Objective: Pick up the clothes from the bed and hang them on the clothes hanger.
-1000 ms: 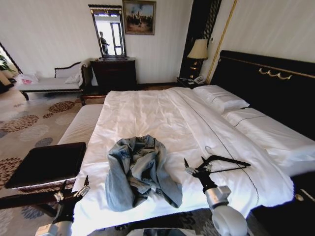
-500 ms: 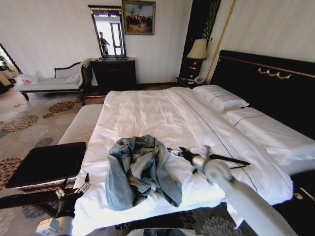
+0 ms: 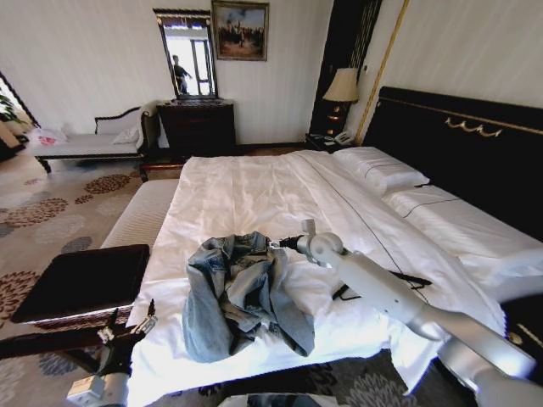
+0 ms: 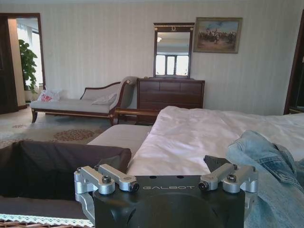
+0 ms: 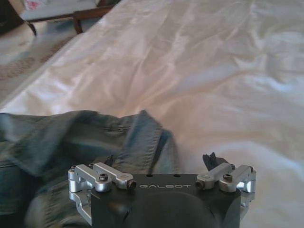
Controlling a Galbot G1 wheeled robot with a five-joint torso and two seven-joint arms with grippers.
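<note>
Barely started: my right gripper, fingers spread wide, is reaching over the jacket; hanger lying beside; left gripper idling, unclear.

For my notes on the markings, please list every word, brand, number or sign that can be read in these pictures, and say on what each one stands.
"GALBOT": on the black body of the left tool, in the left wrist view.
"GALBOT": on the black body of the right tool, which is at the denim jacket on the bed.
Framed painting on the wall: no text can be made out.
</note>
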